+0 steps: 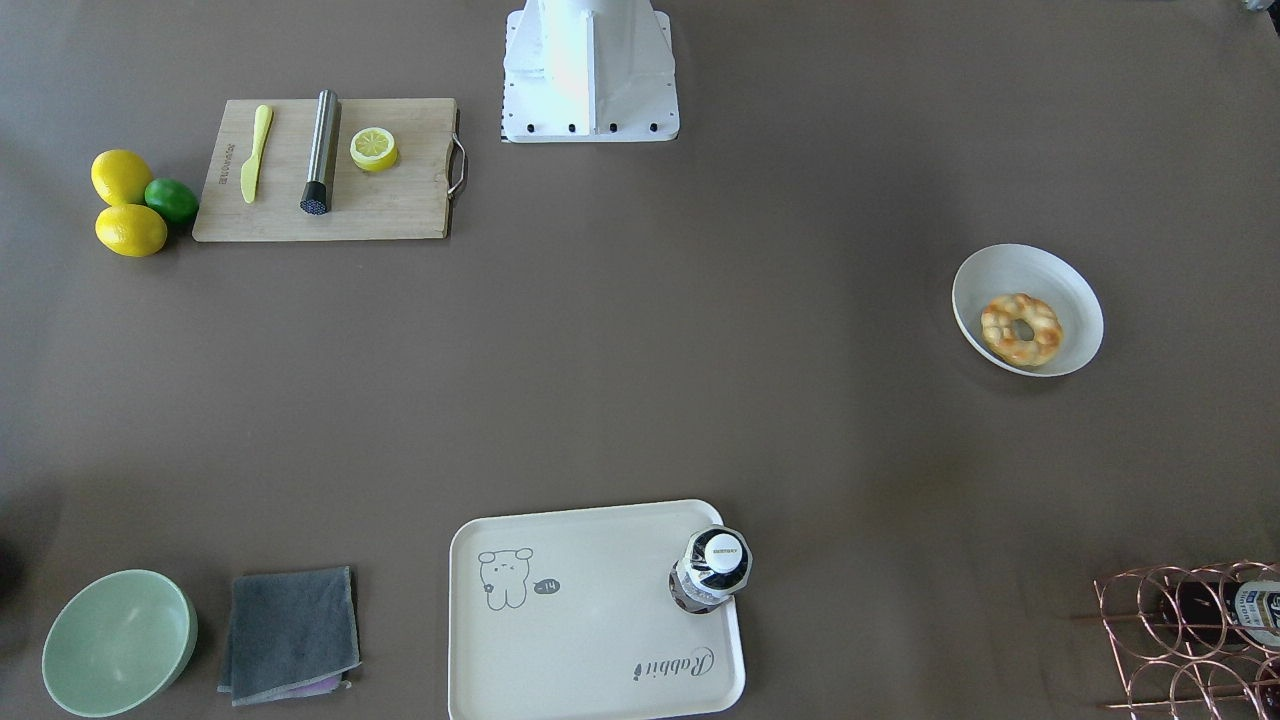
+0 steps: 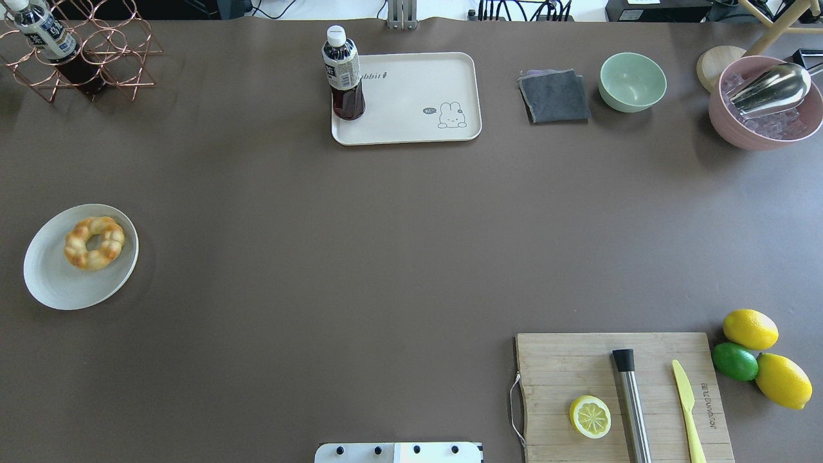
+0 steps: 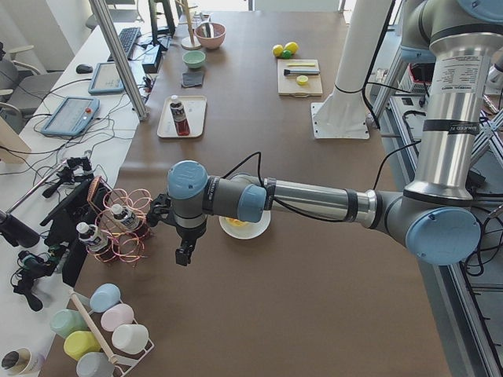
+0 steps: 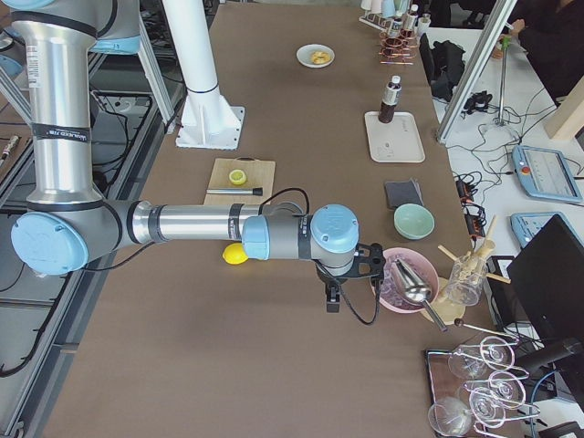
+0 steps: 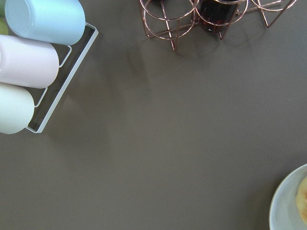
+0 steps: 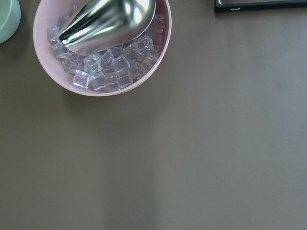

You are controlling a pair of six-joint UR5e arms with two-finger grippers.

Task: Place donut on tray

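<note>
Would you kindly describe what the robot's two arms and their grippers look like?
Both the left arm and the right arm are silver tubes joined by grey housings with pale blue round caps. A black cable runs along each forearm. Small black lettering marks the upright tubes. The left gripper and right gripper are black.

Donut [image 2: 94,242] in white bowl [image 2: 56,284]

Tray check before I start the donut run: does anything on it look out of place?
A dark drink bottle stands upright in one corner of the tray, taking up room; the rest is bare. Nothing looks spilled or damaged. The donut lies whole in its white bowl.
</note>
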